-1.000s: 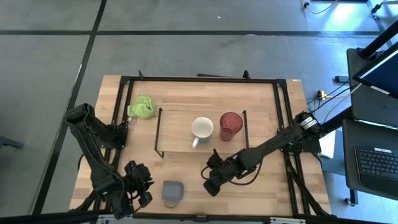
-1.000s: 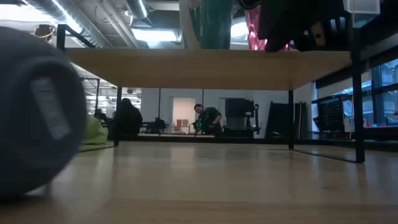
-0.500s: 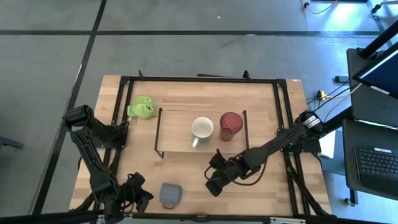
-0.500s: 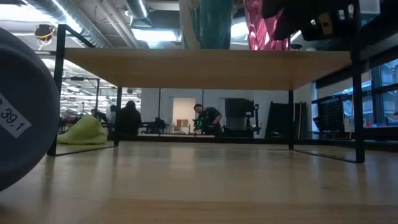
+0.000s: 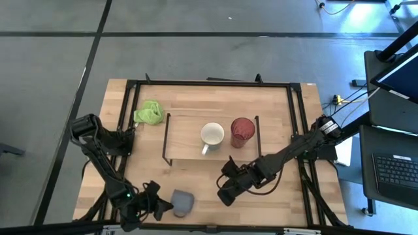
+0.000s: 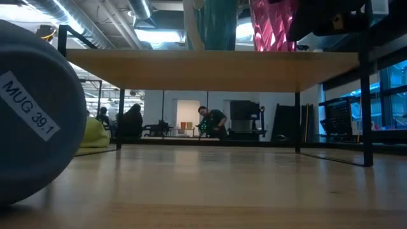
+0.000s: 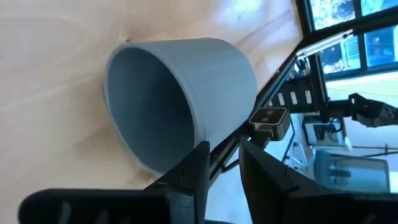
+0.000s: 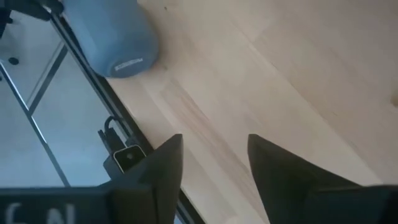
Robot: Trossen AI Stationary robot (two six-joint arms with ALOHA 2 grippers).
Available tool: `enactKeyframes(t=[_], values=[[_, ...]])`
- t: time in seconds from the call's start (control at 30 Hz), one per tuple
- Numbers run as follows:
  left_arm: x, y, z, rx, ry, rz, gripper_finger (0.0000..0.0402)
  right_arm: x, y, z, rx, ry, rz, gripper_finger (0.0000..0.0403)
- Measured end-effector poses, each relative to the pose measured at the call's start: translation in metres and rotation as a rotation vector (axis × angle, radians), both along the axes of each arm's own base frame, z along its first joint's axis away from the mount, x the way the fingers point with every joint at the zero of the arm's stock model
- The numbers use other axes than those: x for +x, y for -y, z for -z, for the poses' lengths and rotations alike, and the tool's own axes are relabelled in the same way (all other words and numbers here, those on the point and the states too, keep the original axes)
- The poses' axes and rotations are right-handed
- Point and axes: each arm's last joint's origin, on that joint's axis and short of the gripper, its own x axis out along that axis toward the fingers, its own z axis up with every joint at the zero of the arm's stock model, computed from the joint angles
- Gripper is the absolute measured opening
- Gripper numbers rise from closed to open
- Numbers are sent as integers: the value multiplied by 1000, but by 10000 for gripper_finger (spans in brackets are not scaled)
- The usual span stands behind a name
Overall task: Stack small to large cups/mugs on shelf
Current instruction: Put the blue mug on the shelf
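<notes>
The small grey-blue mug (image 5: 183, 202) lies on its side near the table's near edge, its open mouth (image 7: 146, 118) facing my left gripper (image 5: 162, 208). That gripper lies low just left of the mug, its fingers a little apart with nothing between them (image 7: 222, 165). The white mug (image 5: 212, 134) and the red tumbler (image 5: 242, 132) stand upright on the shelf (image 5: 186, 149). My right gripper (image 5: 225, 194) hovers open in front of the shelf, with bare table between its fingers (image 8: 214, 163). My left gripper comes slanting down from the table's left at the mug's mouth. One fingertip (image 7: 200, 152) stands right at the mug's rim (image 7: 186, 140). I cannot tell whether it touches.
A green lump (image 5: 149, 112) lies left of the shelf at the far left. The black frame (image 5: 297, 130) runs along the table's sides. Bare wood lies under and in front of the shelf (image 6: 210, 70).
My left gripper has dropped toward the near edge, then gone right toward the grey-blue mug. The mug has rolled on its side, its label turning round in the low view. My right gripper has opened wider, and the red tumbler shows more fully.
</notes>
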Motion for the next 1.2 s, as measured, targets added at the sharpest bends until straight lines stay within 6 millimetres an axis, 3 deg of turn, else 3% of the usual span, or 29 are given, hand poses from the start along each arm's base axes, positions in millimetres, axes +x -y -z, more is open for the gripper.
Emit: enactKeyframes(t=[0.33,0.6,0.87,1.2], values=[[-7,3,0,8,-24,46,89,-4,-3,1,-10,-19,-12,186],[-9,0,-20,51,37,61,102,-5,-2,2,-17,-34,-23,186],[-14,-8,-12,121,-77,88,117,-5,-2,2,-16,-34,-23,186],[-8,-14,-11,155,-81,72,140,-6,-2,2,-9,-53,-17,186]])
